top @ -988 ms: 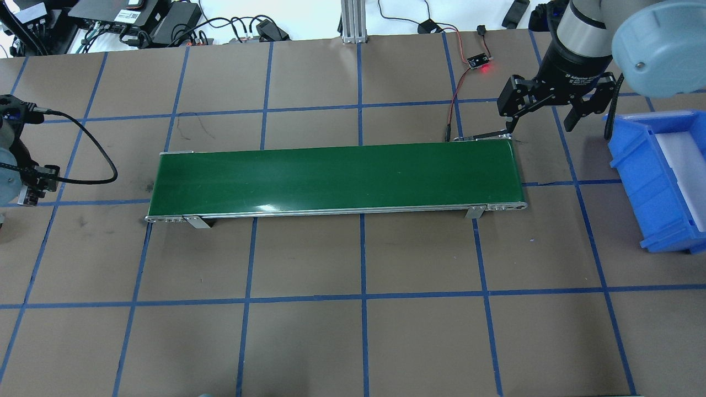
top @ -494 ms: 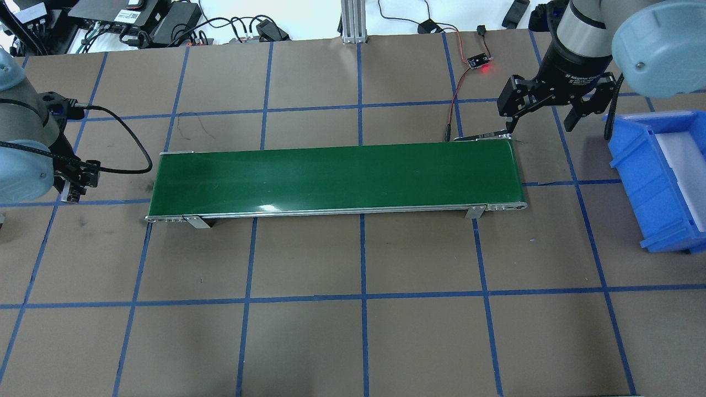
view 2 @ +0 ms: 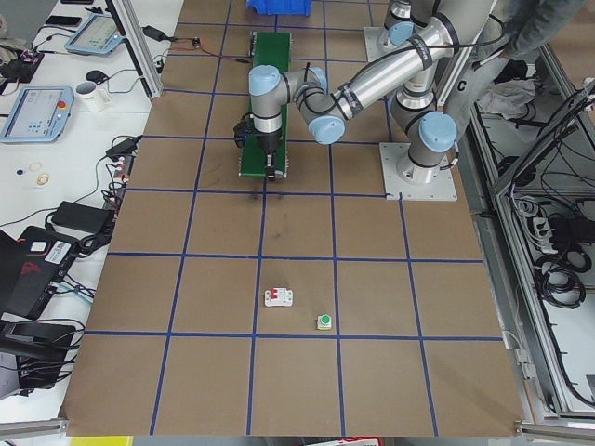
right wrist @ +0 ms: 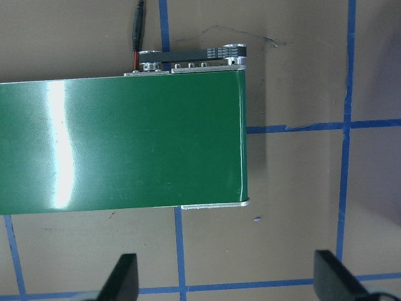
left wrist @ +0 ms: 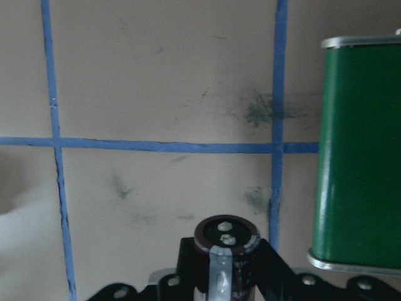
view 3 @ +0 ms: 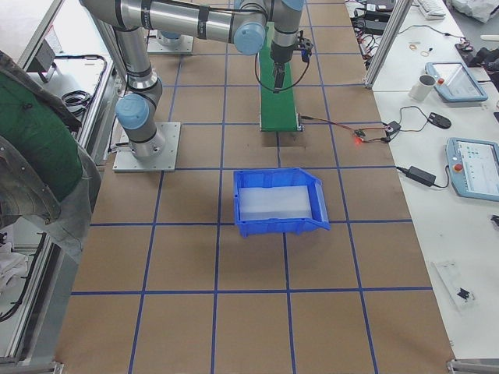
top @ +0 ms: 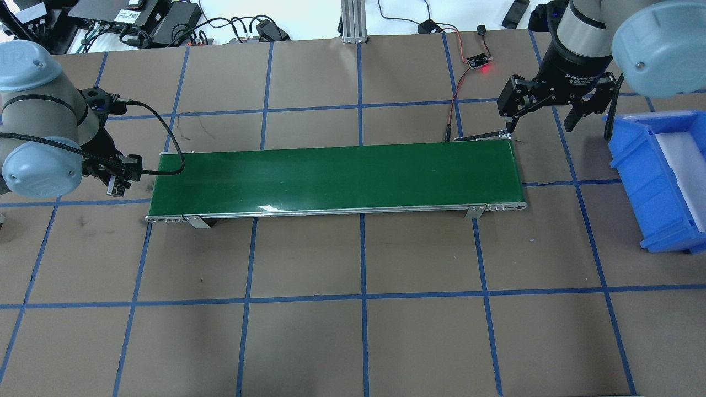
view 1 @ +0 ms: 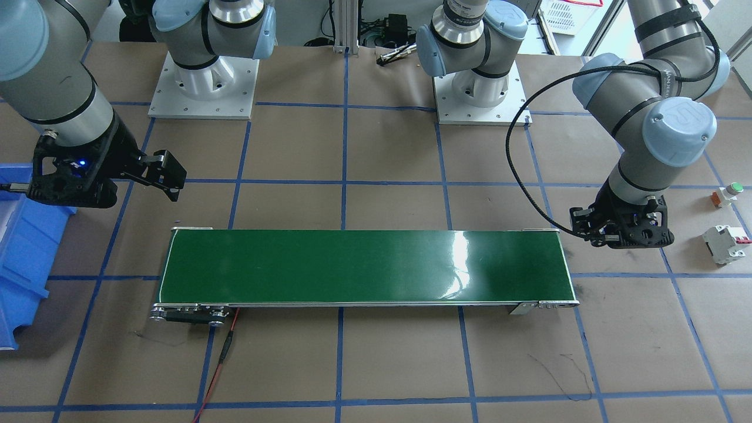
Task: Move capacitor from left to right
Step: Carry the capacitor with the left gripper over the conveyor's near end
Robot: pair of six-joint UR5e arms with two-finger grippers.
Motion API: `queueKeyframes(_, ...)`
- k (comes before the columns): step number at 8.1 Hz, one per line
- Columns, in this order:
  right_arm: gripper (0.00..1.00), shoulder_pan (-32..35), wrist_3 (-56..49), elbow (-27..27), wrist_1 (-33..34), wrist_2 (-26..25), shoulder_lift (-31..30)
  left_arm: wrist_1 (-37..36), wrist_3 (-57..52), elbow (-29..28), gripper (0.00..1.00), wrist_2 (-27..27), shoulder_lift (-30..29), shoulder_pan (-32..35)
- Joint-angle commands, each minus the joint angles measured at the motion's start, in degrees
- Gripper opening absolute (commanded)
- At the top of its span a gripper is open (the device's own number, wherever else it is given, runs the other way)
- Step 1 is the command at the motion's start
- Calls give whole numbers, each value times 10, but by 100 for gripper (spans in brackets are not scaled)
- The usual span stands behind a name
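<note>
The capacitor (left wrist: 225, 241), a dark cylinder with a pale stripe and silvery end, shows best in the left wrist view, clamped between my left gripper's fingers (left wrist: 188, 266). My left gripper (top: 117, 184) hangs above the brown table just off the left end of the green conveyor belt (top: 336, 176); it also shows in the front view (view 1: 617, 236). My right gripper (top: 543, 118) is open and empty, hovering behind the belt's right end (right wrist: 119, 144), with its two fingertips far apart in the right wrist view (right wrist: 229, 279).
A blue bin (top: 656, 182) stands at the right of the belt. A white circuit breaker (view 1: 725, 244) and a green-topped push button (view 1: 728, 192) lie on the table beyond my left gripper. A small board with a red light (top: 479, 62) is wired to the belt.
My left arm has moved right from the table's left edge to the belt's left end. The right arm has not moved.
</note>
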State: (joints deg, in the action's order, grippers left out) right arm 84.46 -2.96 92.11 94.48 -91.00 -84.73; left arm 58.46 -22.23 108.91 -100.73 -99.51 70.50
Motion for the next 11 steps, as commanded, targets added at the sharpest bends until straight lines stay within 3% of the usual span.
queueKeyframes(1, 100, 0, 0, 0, 0, 0, 0, 2, -1, 0, 8, 44, -6, 30)
queueKeyframes(2, 100, 0, 0, 0, 0, 0, 0, 2, 0, 0, 8, 73, -13, 48)
queueKeyframes(8, 100, 0, -1, 0, 0, -1, 0, -27, 23, 0, 15, 84, -58, 54)
queueKeyframes(11, 100, 0, -1, 0, 0, -1, 0, -64, 23, -1, 30, 85, -72, 54)
